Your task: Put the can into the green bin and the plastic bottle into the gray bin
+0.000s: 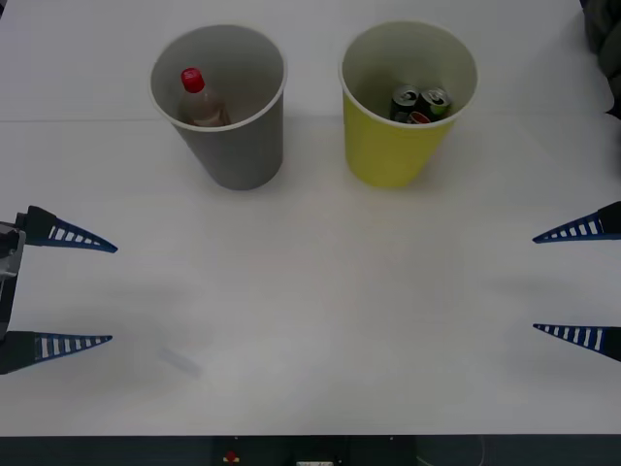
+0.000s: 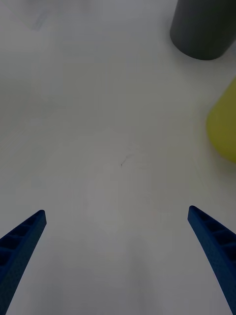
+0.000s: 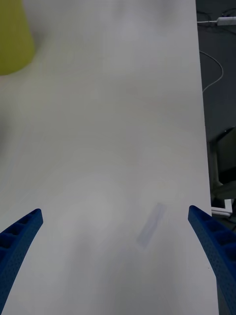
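Observation:
The gray bin stands upright at the back left of the white table, and the plastic bottle with its red cap stands inside it. To its right is the green bin, also upright. The can, with a silver top and green near its rim, lies inside it. My left gripper hovers open at the table's left side with nothing between its fingers. At the right side, my right gripper is open too, holding nothing. The right wrist view shows the gray bin and green bin beyond the open right gripper.
A second, black can lies beside the first in the green bin. A faint smudge marks the table near the left gripper. The left wrist view shows the green bin, the table edge and cables on the floor beyond.

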